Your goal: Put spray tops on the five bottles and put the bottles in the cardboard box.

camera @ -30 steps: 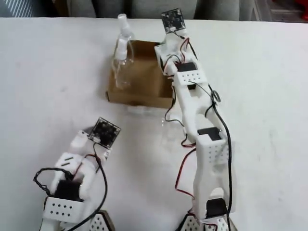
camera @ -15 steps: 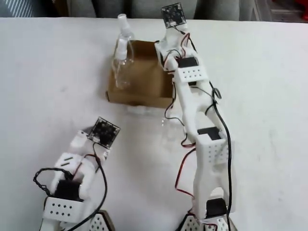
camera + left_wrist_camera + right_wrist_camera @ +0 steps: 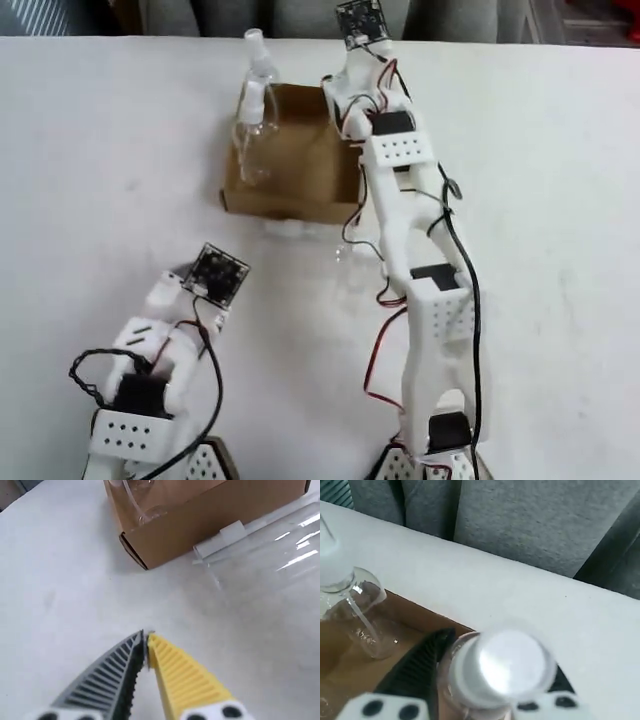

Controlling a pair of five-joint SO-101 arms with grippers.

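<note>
Hovering over the right wall of the cardboard box (image 3: pixel 290 208), the right gripper (image 3: pixel 492 677) is seen clamped round a bottle (image 3: pixel 502 665), whose white top is viewed end-on between the jaws. Two spray-topped bottles (image 3: pixel 250 120) are stood along the box's left wall. The left gripper (image 3: pixel 146 642) is held low over the table (image 3: pixel 120 150), jaws pressed together, nothing between them. A clear bottle (image 3: pixel 265 545) is laid just beside the box's near wall, ahead of it.

Bottles (image 3: pixel 250 125) are stood along the box's (image 3: pixel 300 175) left wall. A held bottle (image 3: pixel 500 667) is poised over its far right corner. A lying bottle (image 3: pixel 265 545) is set just before it.
</note>
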